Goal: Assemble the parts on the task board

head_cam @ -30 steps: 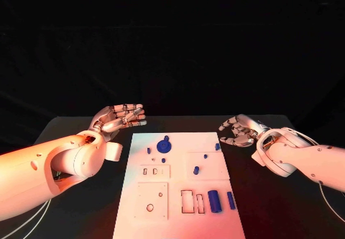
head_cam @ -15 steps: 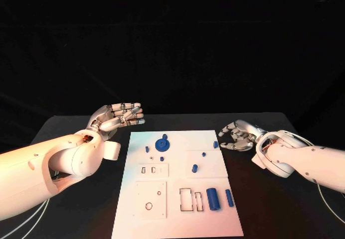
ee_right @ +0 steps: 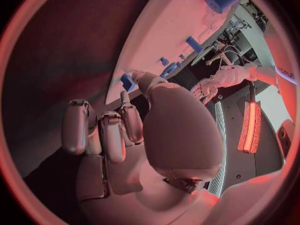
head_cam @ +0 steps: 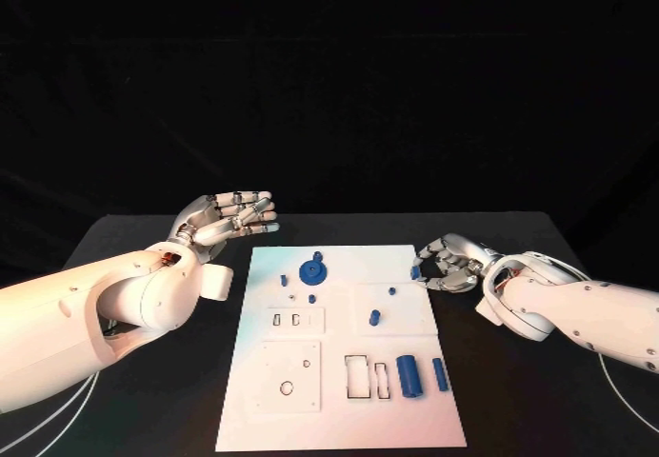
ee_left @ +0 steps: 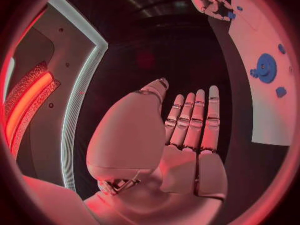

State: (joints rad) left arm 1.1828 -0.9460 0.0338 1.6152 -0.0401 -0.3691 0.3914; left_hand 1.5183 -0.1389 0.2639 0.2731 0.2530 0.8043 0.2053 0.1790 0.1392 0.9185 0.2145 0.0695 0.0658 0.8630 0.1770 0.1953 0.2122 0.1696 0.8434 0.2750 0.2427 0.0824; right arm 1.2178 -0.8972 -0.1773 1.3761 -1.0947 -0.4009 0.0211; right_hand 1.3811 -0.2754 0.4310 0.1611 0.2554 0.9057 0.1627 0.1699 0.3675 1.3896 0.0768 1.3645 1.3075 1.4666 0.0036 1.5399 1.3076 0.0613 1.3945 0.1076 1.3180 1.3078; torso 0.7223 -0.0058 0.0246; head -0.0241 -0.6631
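The task board [head_cam: 344, 381] lies flat in the middle of the black table [head_cam: 137, 238], with small blue parts on it: a round disc [head_cam: 313, 272] near the far end and two cylinders lying flat toward the near right. The left hand [head_cam: 227, 219] hovers off the board's far left corner, fingers straight and apart, grasping nothing. The right hand [head_cam: 449, 264] sits at the board's right edge, fingers curled by a small blue piece [head_cam: 415, 272]; whether it pinches that piece I cannot tell
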